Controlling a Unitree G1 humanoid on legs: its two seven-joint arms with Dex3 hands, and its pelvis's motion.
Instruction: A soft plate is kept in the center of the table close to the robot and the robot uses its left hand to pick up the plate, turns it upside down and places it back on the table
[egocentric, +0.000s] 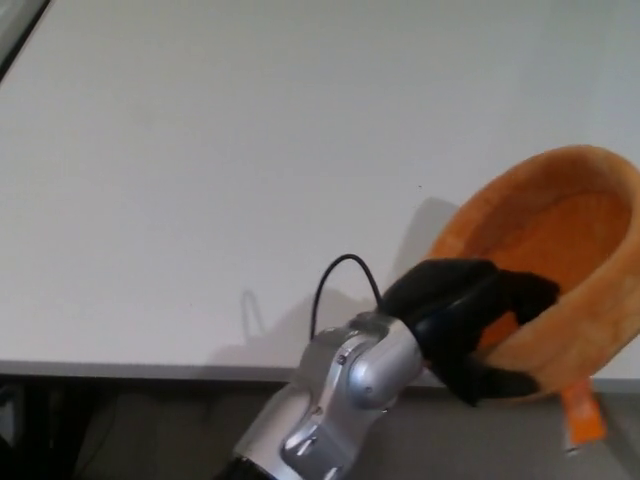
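Head view: the orange plate is gripped at its near rim by the left hand, fingers hooked inside, thumb underneath. It is held tilted, hollow side facing left, over the table's front edge near the right corner. An orange tag hangs below.
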